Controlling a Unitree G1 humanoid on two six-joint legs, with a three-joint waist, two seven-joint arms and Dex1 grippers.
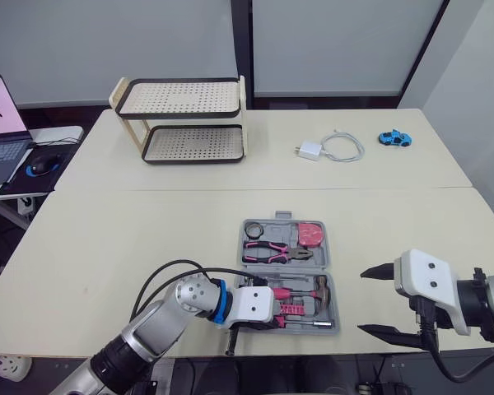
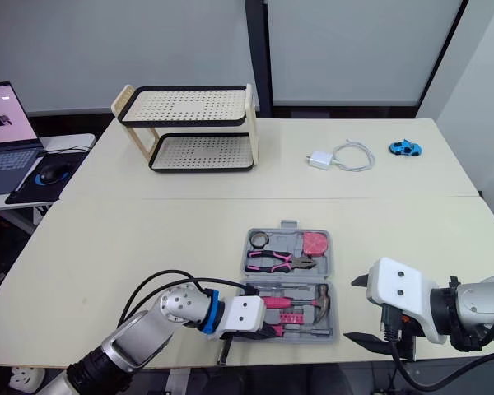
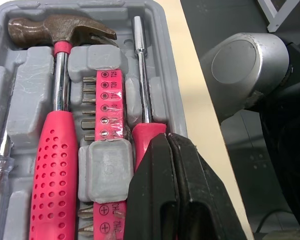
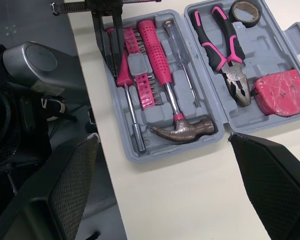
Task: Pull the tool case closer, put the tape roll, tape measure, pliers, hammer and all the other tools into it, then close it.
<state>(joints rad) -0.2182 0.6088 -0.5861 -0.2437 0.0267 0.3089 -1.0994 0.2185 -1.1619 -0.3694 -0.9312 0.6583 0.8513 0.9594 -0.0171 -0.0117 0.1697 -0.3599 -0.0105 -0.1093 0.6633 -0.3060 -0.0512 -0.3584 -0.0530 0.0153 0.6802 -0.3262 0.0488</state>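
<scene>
Fingertips of the left gripper (image 3: 167, 142) pinched together, down on the pink screwdriver handle (image 3: 144, 136) in the tool case (image 1: 330, 262). Over on the right gripper (image 1: 364, 301), fingers gape wide, empty, right of the case

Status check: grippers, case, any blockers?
Left gripper shut, tips at the pink driver in the tool case. Right gripper open, beside the case. Case open; hammer, pliers, tape roll, tape measure seated. Left gripper would block closing.
</scene>
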